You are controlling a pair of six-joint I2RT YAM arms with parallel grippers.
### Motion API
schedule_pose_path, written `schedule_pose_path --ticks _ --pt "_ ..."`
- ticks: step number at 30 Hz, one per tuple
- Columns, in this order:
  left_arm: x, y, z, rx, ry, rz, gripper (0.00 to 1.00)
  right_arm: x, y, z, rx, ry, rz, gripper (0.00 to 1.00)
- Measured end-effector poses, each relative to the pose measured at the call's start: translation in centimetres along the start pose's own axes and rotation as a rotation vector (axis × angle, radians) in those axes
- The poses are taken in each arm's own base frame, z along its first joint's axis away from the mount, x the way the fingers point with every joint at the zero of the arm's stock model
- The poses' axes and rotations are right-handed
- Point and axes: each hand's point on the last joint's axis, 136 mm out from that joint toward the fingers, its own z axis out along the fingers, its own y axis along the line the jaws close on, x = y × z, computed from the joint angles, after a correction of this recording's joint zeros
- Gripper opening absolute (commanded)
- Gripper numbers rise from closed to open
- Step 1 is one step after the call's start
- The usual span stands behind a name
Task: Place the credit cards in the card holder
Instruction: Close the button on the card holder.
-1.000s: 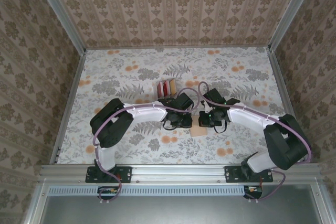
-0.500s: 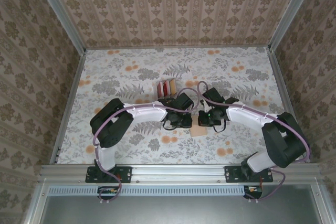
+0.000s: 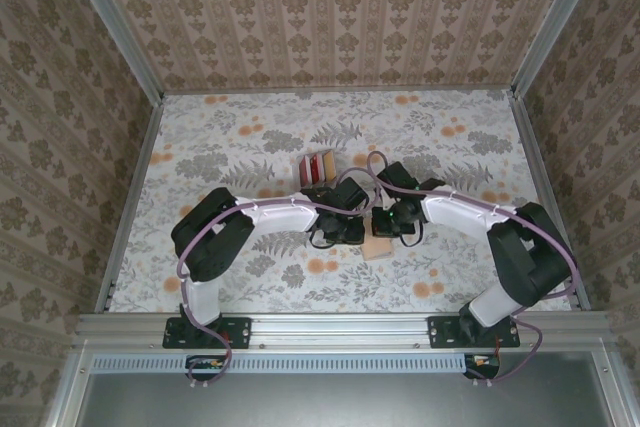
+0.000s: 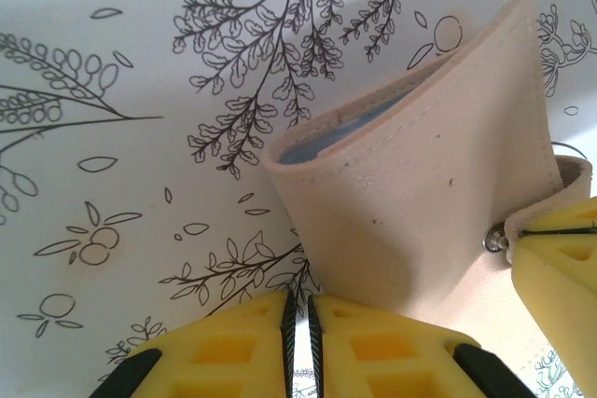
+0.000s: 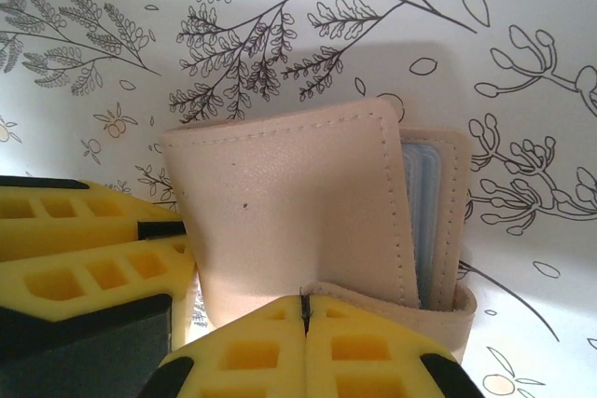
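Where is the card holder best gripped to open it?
Probably the raised free edge of the card holder flap, on the side where the grey-blue pockets show: there the flap stands off the layer beneath, so a pincer finger can slip under.

The pinkish-tan leather-like folding wallet (image 5: 298, 212) shows grey-blue inner pockets. Beneath the wallet, the white table cover (image 3: 250, 137) carries grey leaf sprigs and orange blossoms. The right gripper (image 5: 304, 307) touching the wallet is yellow and black.
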Motion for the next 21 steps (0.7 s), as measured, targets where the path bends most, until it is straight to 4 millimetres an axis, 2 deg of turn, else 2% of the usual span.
schedule_pose_path --ticks 21 --pt "0.1 0.4 0.2 0.001 0.007 -0.008 0.18 -0.3 0.3 1.1 0.174 0.083 -0.077 0.05"
